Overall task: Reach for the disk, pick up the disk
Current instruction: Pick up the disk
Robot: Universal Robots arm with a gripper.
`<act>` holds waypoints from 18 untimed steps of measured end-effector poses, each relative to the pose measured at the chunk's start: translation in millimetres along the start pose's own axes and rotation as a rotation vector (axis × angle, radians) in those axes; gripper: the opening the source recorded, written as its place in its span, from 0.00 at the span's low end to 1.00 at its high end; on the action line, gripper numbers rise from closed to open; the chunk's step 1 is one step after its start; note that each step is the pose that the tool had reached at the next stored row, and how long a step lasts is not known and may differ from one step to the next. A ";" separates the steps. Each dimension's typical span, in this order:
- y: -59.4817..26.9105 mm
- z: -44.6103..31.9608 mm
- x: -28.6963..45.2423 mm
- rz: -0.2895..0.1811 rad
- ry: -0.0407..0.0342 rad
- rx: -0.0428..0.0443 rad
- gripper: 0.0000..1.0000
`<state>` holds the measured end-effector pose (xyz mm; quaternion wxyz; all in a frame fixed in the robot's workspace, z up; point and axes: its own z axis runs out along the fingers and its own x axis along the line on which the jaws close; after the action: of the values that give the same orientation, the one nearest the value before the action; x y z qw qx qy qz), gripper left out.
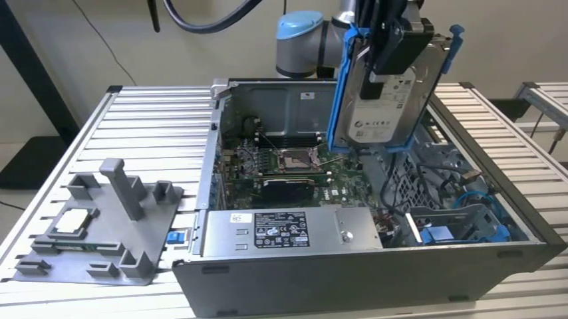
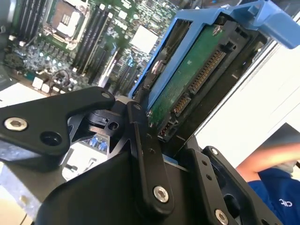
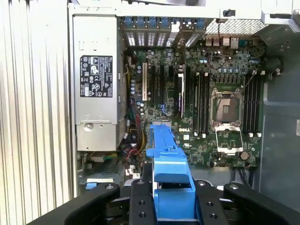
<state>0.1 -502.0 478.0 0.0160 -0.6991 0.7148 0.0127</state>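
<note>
On the desk (image 1: 133, 106), at the exterior view's left, a grey fixture (image 1: 98, 226). Centre, the open case (image 1: 355, 279). Above it the end effector (image 1: 395, 40) grasps the disk (image 1: 386, 100) upright; a loose hold could drop it onto the motherboard (image 1: 284, 173).

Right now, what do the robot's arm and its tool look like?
In the exterior view the arm is silver-grey with a light blue joint cap, and a thick black cable loops beside it. The tool is matte black. In the second wrist view its fingers are flat black linkage bars joined by silver screws.
</note>
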 end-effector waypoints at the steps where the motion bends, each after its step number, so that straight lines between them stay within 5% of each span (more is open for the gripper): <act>1: -0.1 -0.1 3.5 0.000 0.0000 0.0000 0.00; 14: -3.2 -1.3 56.7 0.000 0.0001 -0.0013 0.00; 18: -9.8 -1.0 64.2 0.000 0.0002 -0.0020 0.00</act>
<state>8.6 -566.5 476.4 0.0153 -0.6991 0.7148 0.0133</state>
